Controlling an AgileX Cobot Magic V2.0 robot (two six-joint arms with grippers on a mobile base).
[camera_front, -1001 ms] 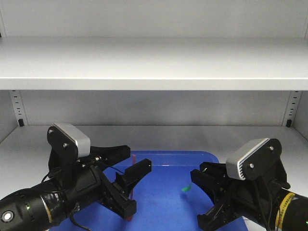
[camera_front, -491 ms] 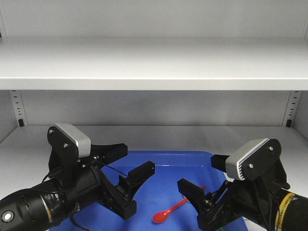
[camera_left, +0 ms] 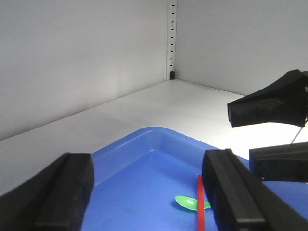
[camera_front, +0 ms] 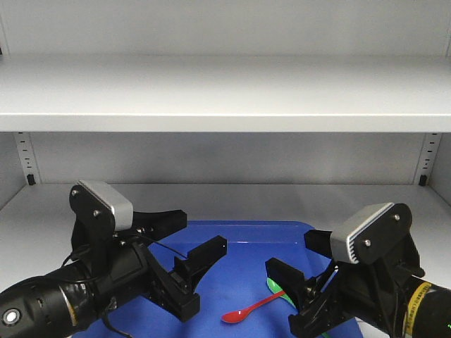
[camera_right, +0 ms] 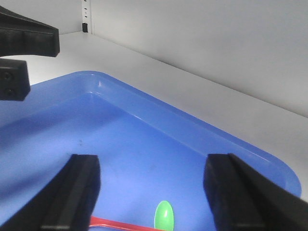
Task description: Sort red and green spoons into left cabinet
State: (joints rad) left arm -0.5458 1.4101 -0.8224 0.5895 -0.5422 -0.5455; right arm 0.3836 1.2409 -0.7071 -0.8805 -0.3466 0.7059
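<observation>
My left gripper [camera_front: 184, 262] hangs over the left side of the smooth blue plastic tray [camera_front: 239, 232], its blocky black jaws spread wide and empty. On the tray floor between my arms lie the slim glossy red spoon [camera_front: 248, 310] and the green spoon [camera_front: 279, 290], their handles crossing. My right gripper [camera_front: 301, 276] is likewise wide and empty over the tray, which sits on the matte grey metal shelf of the left cabinet [camera_front: 225, 91].

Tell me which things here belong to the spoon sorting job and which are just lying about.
Part of the job:
red spoon
green spoon
grey cabinet shelf
left gripper, open
right gripper, open
blue tray, which holds both spoons

Just there:
nothing
</observation>
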